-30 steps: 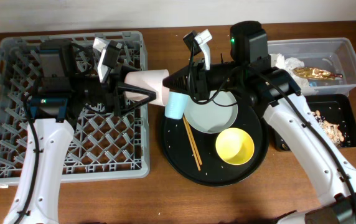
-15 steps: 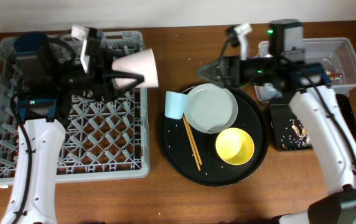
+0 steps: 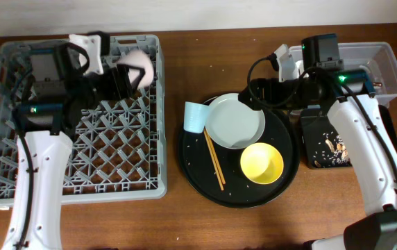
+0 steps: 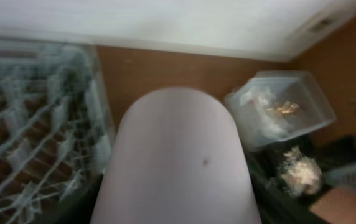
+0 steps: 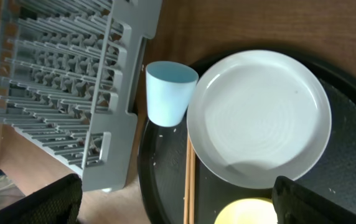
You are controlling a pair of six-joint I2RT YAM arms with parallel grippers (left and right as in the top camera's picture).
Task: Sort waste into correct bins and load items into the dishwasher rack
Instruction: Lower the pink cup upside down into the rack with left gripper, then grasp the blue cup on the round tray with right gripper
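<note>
Right now my left fingers (image 3: pixel 119 82) are clamped around the pink cup (image 4: pixel 178 155), with the rack (image 3: pixel 115 160) directly beneath them. My right fingers (image 5: pixel 41 202) are spread wide and empty, with the plate (image 5: pixel 259 118) and blue cup (image 5: pixel 168 90) just ahead of them.

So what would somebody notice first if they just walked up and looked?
The big grey dishwasher rack on the left grabs the eye first, with the left end effector holding a pink cup above its far right corner. Next, the bright yellow bowl pops out on the round black tray in the middle, near a pale plate and a light-blue cup.
</note>
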